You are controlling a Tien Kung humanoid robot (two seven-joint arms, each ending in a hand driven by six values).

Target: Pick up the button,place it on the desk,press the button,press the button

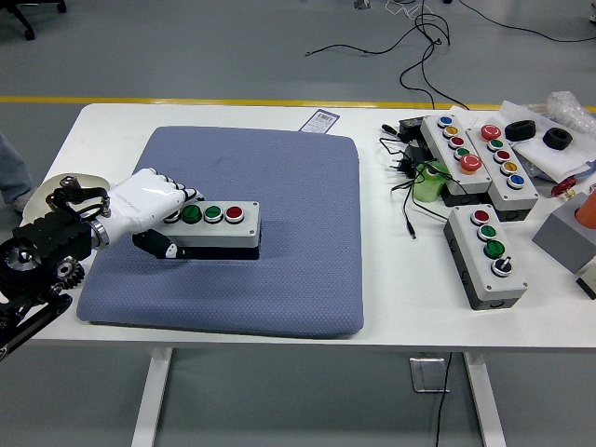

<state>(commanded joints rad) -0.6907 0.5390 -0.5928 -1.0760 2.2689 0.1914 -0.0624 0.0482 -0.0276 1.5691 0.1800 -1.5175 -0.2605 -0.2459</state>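
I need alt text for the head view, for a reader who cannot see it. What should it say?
The robot's left hand grips one end of a grey button box with green and red buttons, over a blue mat on a white table. More button boxes and cables lie at the right.

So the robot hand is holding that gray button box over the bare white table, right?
Not quite. The head view shows the robot hand gripping the button box over the blue mat, not the bare white table.
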